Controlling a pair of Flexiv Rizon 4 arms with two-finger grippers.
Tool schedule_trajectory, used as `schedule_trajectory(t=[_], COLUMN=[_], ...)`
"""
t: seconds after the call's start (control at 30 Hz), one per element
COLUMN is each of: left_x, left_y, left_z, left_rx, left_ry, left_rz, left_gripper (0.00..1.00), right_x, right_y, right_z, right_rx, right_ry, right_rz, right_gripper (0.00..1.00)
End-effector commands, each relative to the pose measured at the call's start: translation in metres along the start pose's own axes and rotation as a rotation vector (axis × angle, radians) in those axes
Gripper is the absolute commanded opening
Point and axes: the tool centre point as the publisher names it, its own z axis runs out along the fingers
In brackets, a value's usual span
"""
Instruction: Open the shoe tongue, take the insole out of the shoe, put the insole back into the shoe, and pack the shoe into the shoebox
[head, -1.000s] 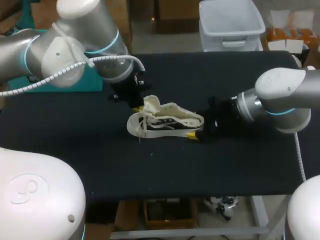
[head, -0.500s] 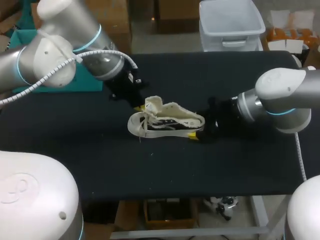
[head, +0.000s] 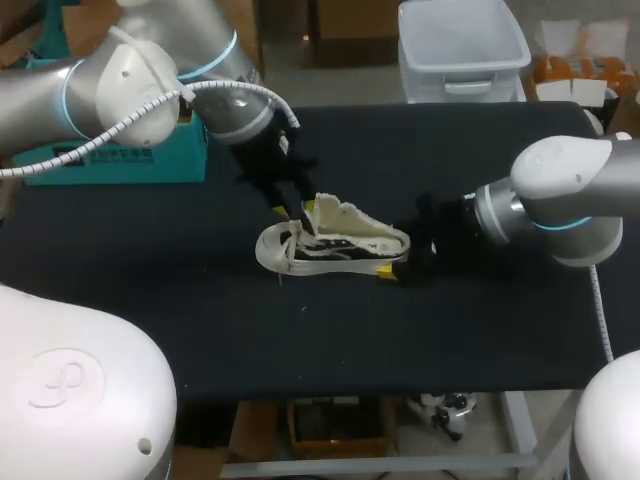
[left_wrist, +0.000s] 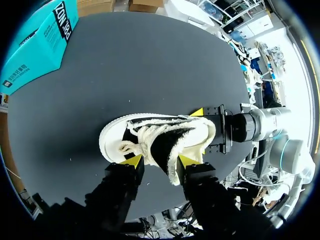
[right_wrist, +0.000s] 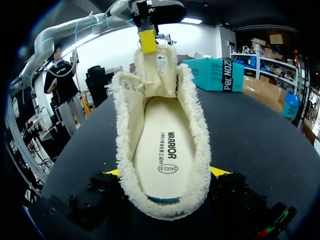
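The shoe lies at the middle of the table, toe to the left and heel to the right, with the teal box well apart at the far left. The right gripper is clamped on the heel, one yellow tip on each side of the fleecy collar. The left gripper is down at the tongue, which stands upright; I cannot tell whether it pinches the tongue or only straddles it. The insole lies flat inside, plainly exposed through the open collar. The shoe looks light, with a firm rubber sole but a soft, floppy upper that will sag once let go, so the heel hold seems worth having. The insole is likely thin and bendy; its heel end looks the best place to grip, peeling it up gently so the fleece does not snag
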Motion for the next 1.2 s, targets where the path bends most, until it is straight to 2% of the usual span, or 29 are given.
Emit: schedule_trajectory(t=[0.03, 0.2, 0.27, 0.4, 0.43, 0.5, 0.57, 0.6, 0.73, 0.87, 0.93, 0.97, 1.03, 1.07, 1.1, 1.13, 1.17, 1.2], left_x=[0.005, 0.01, 0.013, 0.019, 0.021, 0.025, 0.03, 0.033, 0.047, 0.055, 0.059, 0.059, 0.06, 0.061, 0.059, 0.056, 0.052, 0.051], left_y=[-0.003, -0.003, -0.003, 0.002, 0.005, 0.008, 0.011, 0.012, 0.017, 0.023, 0.025, 0.026, 0.028, 0.027, 0.027, 0.028, 0.024, 0.023], left_z=[0.0, -0.008, -0.017, -0.037, -0.044, -0.051, -0.058, -0.06, -0.061, -0.055, -0.051, -0.051, -0.048, -0.048, -0.048, -0.048, -0.049, -0.049], left_rx=[-0.01, -0.002, 0.006, 0.007, -0.021, -0.033, -0.068, -0.072, -0.18, -0.246, -0.29, -0.296, -0.352, -0.391, -0.426, -0.456, -0.494, -0.511], left_ry=[-0.021, -0.024, -0.024, -0.026, -0.015, -0.023, -0.016, -0.023, -0.034, -0.082, -0.101, -0.102, -0.119, -0.119, -0.148, -0.179, -0.249, -0.283], left_rz=[0.009, 0.05, 0.071, 0.145, 0.192, 0.237, 0.319, 0.349, 0.558, 0.748, 0.891, 0.913, 1.132, 1.204, 1.348, 1.44, 1.496, 1.515], left_gripper=[0.48, 0.47, 0.44, 0.39, 0.39, 0.33, 0.07, 0.0, 0.0, 0.0, 0.0, 0.0, 0.0, 0.0, 0.0, 0.0, 0.0, 0.0], right_x=[-0.001, -0.001, -0.001, -0.001, -0.001, -0.001, -0.001, -0.001, -0.001, -0.001, -0.001, -0.001, -0.001, -0.001, -0.001, -0.001, -0.001, -0.001], right_y=[-0.005, -0.005, -0.005, -0.005, -0.005, -0.005, -0.005, -0.005, -0.005, -0.005, -0.005, -0.005, -0.005, -0.005, -0.005, -0.005, -0.005, -0.005], right_z=[-0.001, -0.001, -0.001, -0.001, -0.001, -0.001, -0.001, -0.001, -0.001, -0.001, -0.001, -0.001, -0.001, -0.001, -0.001, -0.001, -0.001, -0.001], right_rx=[-0.003, -0.003, -0.003, -0.003, -0.003, -0.003, -0.003, -0.003, -0.003, -0.003, -0.003, -0.003, -0.003, -0.003, -0.003, -0.003, -0.003, -0.003], right_ry=[0.002, 0.002, 0.002, 0.002, 0.002, 0.002, 0.002, 0.002, 0.002, 0.002, 0.002, 0.002, 0.002, 0.002, 0.002, 0.002, 0.002, 0.002], right_rz=[0.001, 0.001, 0.001, 0.001, 0.001, 0.001, 0.001, 0.001, 0.001, 0.001, 0.001, 0.001, 0.001, 0.001, 0.001, 0.001, 0.001, 0.001], right_gripper=[0.0, 0.0, 0.0, 0.0, 0.0, 0.0, 0.0, 0.0, 0.0, 0.0, 0.0, 0.0, 0.0, 0.0, 0.0, 0.0, 0.0, 0.0])
